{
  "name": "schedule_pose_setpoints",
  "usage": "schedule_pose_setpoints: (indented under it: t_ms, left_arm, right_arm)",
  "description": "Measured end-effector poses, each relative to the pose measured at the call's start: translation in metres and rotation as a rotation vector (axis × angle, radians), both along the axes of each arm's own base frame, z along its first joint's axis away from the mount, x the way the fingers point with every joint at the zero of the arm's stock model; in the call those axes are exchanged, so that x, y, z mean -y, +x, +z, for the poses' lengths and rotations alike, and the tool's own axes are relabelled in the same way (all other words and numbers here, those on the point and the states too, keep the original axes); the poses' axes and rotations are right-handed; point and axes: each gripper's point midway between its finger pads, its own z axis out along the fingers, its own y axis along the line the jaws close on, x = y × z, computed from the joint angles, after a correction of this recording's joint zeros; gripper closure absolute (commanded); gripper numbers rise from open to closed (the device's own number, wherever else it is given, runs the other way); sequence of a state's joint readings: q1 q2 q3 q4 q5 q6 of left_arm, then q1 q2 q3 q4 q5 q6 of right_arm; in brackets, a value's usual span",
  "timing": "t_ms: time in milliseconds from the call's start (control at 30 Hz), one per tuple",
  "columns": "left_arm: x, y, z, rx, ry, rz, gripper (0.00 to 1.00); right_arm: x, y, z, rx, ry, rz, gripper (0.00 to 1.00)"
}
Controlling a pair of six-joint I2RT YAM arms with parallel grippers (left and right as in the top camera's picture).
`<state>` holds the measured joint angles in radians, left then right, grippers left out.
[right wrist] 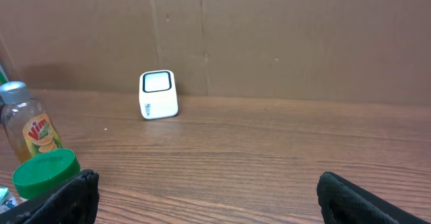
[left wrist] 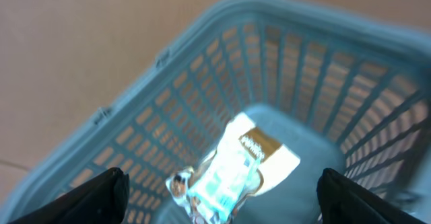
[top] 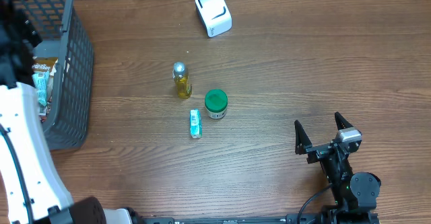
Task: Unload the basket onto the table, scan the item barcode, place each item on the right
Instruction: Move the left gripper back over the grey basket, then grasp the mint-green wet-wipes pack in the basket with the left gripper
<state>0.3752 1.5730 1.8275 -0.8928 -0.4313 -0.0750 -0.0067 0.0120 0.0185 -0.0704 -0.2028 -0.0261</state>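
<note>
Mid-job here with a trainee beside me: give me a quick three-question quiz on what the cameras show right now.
1. True or false: the white scanner stands inside the grey basket.
2. The left gripper hangs open over what? A) the scanner B) packets in the basket C) a mug
3. Name the three items grouped in the middle of the table.

Key:
1. False: it stands on the table, near the far edge.
2. B.
3. The yellow bottle, the green-lidded jar and the small teal box.
</note>
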Motion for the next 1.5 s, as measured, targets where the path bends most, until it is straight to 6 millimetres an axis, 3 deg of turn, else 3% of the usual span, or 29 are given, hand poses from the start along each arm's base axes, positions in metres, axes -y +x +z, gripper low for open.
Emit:
schedule_pose_setpoints:
  t_ms: [200, 333, 700, 1267, 1500]
  left_arm:
    - [-0.041, -0.008, -0.04, -0.025, -0.157, 0.014, 0.13]
    - [-0.063, -0.015, -0.08, -0.077, -0.276, 0.031, 0.14]
    - [-0.085, -0.012, -0.188, -0.241, -0.496, 0.083, 0.09]
    - [-0.092, -0.006, -0.26, -0.311, -0.629, 0.086, 0.16]
    - [-0.089, -0.004, -0.279, -0.33, -0.671, 0.081, 0.33]
  right_arm:
    - [0.0, 0.0, 0.0, 0.0, 0.0, 0.0, 0.0]
    - [0.0, 0.0, 0.0, 0.0, 0.0, 0.0, 0.0]
    - [0.0, 0.0, 0.0, 0.0, 0.0, 0.0, 0.0]
    - [0.0, 0.0, 0.0, 0.0, 0.0, 0.0, 0.0]
    - [0.0, 0.0, 0.0, 0.0, 0.0, 0.0, 0.0]
